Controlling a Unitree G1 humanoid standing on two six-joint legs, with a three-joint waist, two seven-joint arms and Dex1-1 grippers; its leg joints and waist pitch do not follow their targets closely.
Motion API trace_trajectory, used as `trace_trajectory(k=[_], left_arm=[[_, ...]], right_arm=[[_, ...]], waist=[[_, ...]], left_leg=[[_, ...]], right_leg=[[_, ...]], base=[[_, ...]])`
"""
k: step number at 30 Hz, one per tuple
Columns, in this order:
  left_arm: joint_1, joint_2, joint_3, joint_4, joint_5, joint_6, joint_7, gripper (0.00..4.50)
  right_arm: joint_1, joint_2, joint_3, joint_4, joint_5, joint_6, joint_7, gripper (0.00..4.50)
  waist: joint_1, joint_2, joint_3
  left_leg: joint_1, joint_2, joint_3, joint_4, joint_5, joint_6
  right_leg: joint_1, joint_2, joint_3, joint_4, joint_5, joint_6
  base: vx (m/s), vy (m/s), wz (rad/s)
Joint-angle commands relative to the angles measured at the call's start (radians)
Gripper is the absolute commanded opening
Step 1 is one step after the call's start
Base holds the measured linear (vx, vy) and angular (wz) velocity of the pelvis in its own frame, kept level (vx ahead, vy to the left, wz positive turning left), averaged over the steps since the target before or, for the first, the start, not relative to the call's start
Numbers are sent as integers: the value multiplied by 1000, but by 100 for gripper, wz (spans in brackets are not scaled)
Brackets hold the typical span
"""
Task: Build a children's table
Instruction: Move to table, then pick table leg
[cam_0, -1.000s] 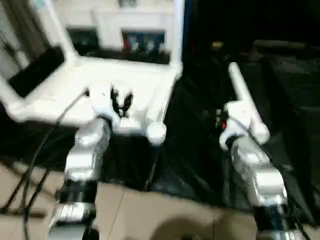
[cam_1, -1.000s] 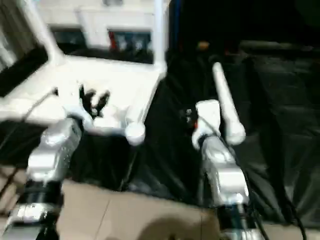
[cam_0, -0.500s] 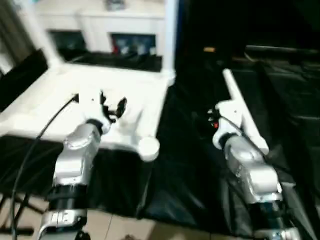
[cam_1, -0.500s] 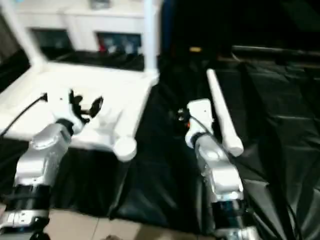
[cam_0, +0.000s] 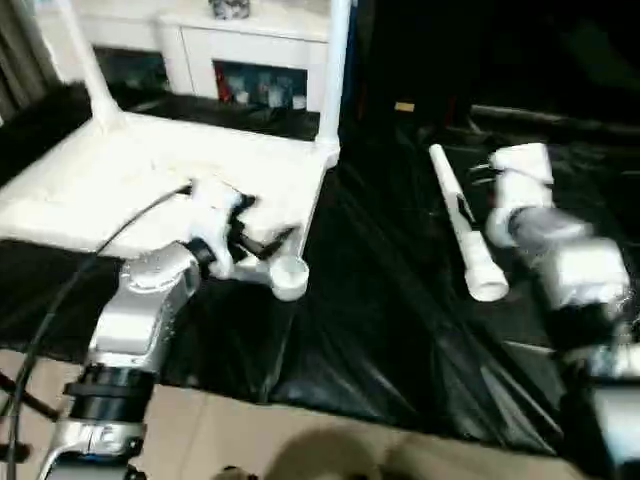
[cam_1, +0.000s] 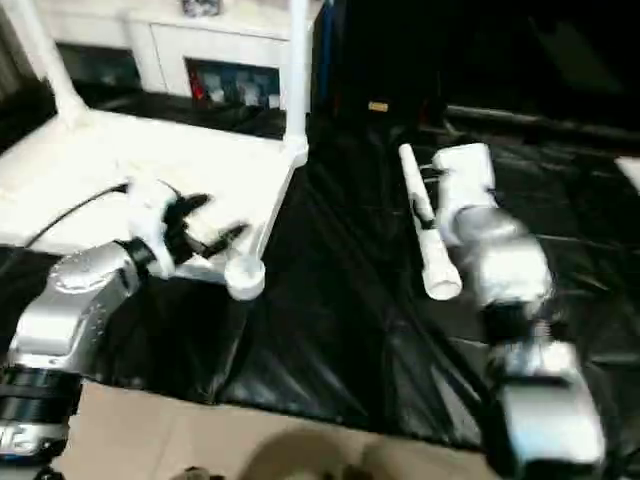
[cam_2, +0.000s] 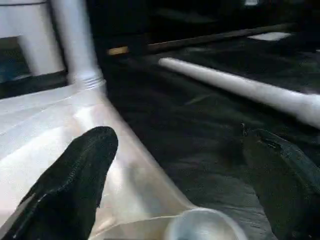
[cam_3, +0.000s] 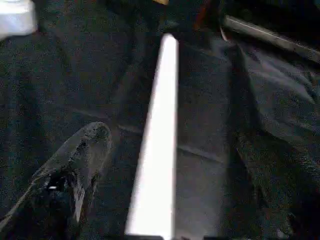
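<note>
two wide-open, empty grippers, left gripper (cam_2: 175, 165) by the tabletop (cam_0: 150, 170) corner socket (cam_0: 289, 275), right gripper (cam_3: 165, 165) straddling the loose leg (cam_0: 462, 225), which may roll from an off-centre pinch.

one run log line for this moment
left tool: open, over tabletop corner socket | right tool: open, above loose leg | three legs fitted

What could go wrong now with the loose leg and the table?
1. The loose leg lies on crinkly black sheeting, free between the open fingers of the right end effector. It is round, so a bumped grab could probably roll it away.
2. The left end effector hangs open over the tabletop's near corner socket. A knock there might shift the tabletop and sway the three upright legs.
</note>
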Motion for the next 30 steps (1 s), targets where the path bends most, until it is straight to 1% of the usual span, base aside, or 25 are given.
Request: trace_trajectory(k=[1, 2, 4, 5, 6, 8, 10, 11, 12, 14, 16, 17, 18, 19, 20, 21, 22, 23, 24, 25, 26, 27, 28, 29, 30], left_arm=[[-18, 6, -20, -25, -11, -24, -41, 443], [-27, 9, -28, -22, -17, -39, -58, 443], [-41, 16, -43, -20, -38, -29, -95, 443], [-55, 24, -60, -24, -51, -8, -132, 443], [-58, 27, -65, -25, -50, -9, -140, 443], [-71, 35, -80, -28, -53, 16, -167, 443], [-73, 35, -80, -32, -57, 24, -177, 443], [-70, 38, -79, -40, -62, 27, -186, 443], [-65, 43, -78, -51, -66, 33, -194, 443], [-55, 56, -84, -76, -81, 58, -216, 443], [-44, 78, -98, -105, -98, 96, -243, 443], [-38, 90, -104, -120, -109, 112, -258, 443], [-37, 94, -106, -124, -114, 117, -264, 443], [-36, 115, -119, -146, -122, 140, -291, 443], [-36, 123, -124, -154, -123, 148, -302, 443], [-37, 131, -127, -161, -123, 157, -310, 443], [-37, 131, -127, -161, -123, 157, -310, 443], [-34, 144, -126, -177, -125, 176, -321, 443], [-33, 148, -125, -184, -127, 182, -324, 443], [-30, 156, -122, -195, -129, 195, -325, 443], [-25, 170, -122, -212, -136, 213, -328, 443], [-24, 176, -122, -220, -139, 220, -330, 443], [-24, 176, -122, -220, -139, 220, -330, 450], [-21, 192, -126, -235, -146, 233, -341, 450], [-18, 203, -127, -244, -151, 240, -351, 450]], right_arm=[[-23, -17, -2, 86, -12, -20, 13, 450], [-46, -21, -4, 138, -16, -24, 29, 450], [-80, -24, -3, 220, -23, -49, 62, 450], [-111, -26, 0, 304, -28, -88, 84, 450], [-125, -27, 3, 337, -28, -107, 86, 450], [-163, -21, -20, 437, -2, -153, 110, 450], [-172, -20, -23, 466, -2, -171, 116, 450], [-181, -18, -24, 494, -5, -189, 121, 450], [-189, -15, -29, 519, -3, -207, 125, 450], [-194, -10, -35, 544, -1, -212, 124, 450], [-198, -6, -34, 574, -12, -219, 119, 450], [-202, -3, -37, 591, -13, -221, 119, 450], [-205, -3, -39, 600, -11, -222, 120, 450], [-212, 2, -44, 630, -7, -218, 115, 450], [-215, 3, -46, 643, -6, -218, 111, 450], [-217, 6, -51, 652, -2, -214, 109, 450], [-217, 6, -51, 652, -2, -214, 109, 450], [-222, 11, -63, 668, 7, -210, 104, 450], [-223, 14, -70, 675, 11, -207, 102, 450], [-224, 17, -75, 682, 12, -204, 99, 450], [-227, 19, -83, 692, 17, -190, 91, 450], [-229, 20, -89, 697, 22, -181, 88, 450], [-229, 20, -89, 697, 22, -181, 88, 422], [-233, 18, -102, 704, 32, -158, 76, 415], [-236, 18, -106, 708, 36, -145, 68, 409]], waist=[[-4, -6, -68], [0, -5, -70], [1, -10, -70], [4, -12, -72], [6, -6, -73], [12, -2, -73], [11, -4, -72], [16, -1, -76], [21, 2, -79], [30, 0, -82], [37, -1, -83], [43, 0, -90], [46, -2, -94], [54, -10, -98], [62, -5, -99], [64, -7, -99], [68, -6, -97], [78, -6, -92], [80, -5, -90], [84, -3, -86], [86, -2, -85], [89, 1, -81], [90, 1, -79], [91, -5, -77], [92, -6, -77]], left_leg=[[15, 45, -21, -97, -427, -69], [20, 46, -14, -94, -411, -61], [16, 45, -11, -93, -391, -51], [16, 44, -4, -90, -376, -41], [19, 45, -3, -88, -378, -39], [20, 49, 5, -87, -359, -25], [21, 51, 10, -86, -357, -23], [20, 53, 13, -85, -329, -20], [20, 54, 14, -84, -316, -19], [15, 55, 17, -82, -256, -6], [16, 55, 21, -79, -228, 2], [17, 54, 25, -74, -159, 19], [16, 53, 26, -71, -119, 30], [13, 51, 29, -67, -44, 62], [11, 50, 31, -63, 3, 88], [10, 50, 33, -61, 11, 97], [11, 51, 34, -61, 7, 100], [10, 54, 37, -63, -35, 91], [11, 57, 37, -65, -53, 81], [15, 59, 39, -68, -102, 58], [17, 60, 39, -69, -126, 43], [20, 62, 40, -73, -169, 16], [22, 63, 41, -76, -211, -10], [25, 63, 42, -79, -243, -29], [27, 63, 42, -79, -254, -37]], right_leg=[[32, -55, 12, -87, -400, -148], [25, -57, 15, -89, -362, -164], [29, -58, 15, -87, -338, -177], [27, -61, 14, -87, -349, -183], [25, -63, 13, -86, -346, -190], [25, -66, 9, -85, -317, -208], [22, -63, 9, -85, -306, -217], [26, -62, 8, -79, -261, -232], [28, -64, 8, -76, -244, -238], [33, -62, 7, -66, -174, -260], [34, -61, 7, -63, -138, -270], [39, -59, 7, -50, -41, -297], [42, -58, 6, -44, 9, -307], [45, -55, 6, -34, 97, -326], [44, -55, 6, -30, 148, -341], [42, -53, 6, -28, 157, -346], [40, -53, 6, -28, 151, -347], [39, -54, 5, -33, 87, -337], [38, -55, 6, -33, 59, -332], [33, -55, 5, -40, -9, -319], [31, -55, 6, -42, -39, -313], [26, -54, 5, -47, -99, -298], [24, -52, 5, -51, -151, -278], [20, -52, 5, -54, -195, -258], [18, -53, 6, -55, -210, -249]], base=[[-32, 55, -14], [-32, 55, -14], [0, 0, 0], [0, 0, 0], [0, 0, 0], [0, 0, 0], [0, 0, 0], [0, 0, 0], [0, 0, 0], [0, 0, 0], [65, -27, -2], [69, -28, -2], [61, -24, -2], [0, 0, 0], [0, 0, 0], [0, 0, 0], [0, 0, 0], [0, 0, 0], [0, 0, 0], [0, 0, 0], [0, 0, 0], [0, 0, 0], [0, 0, 0], [0, 0, 0], [0, 0, 0]])
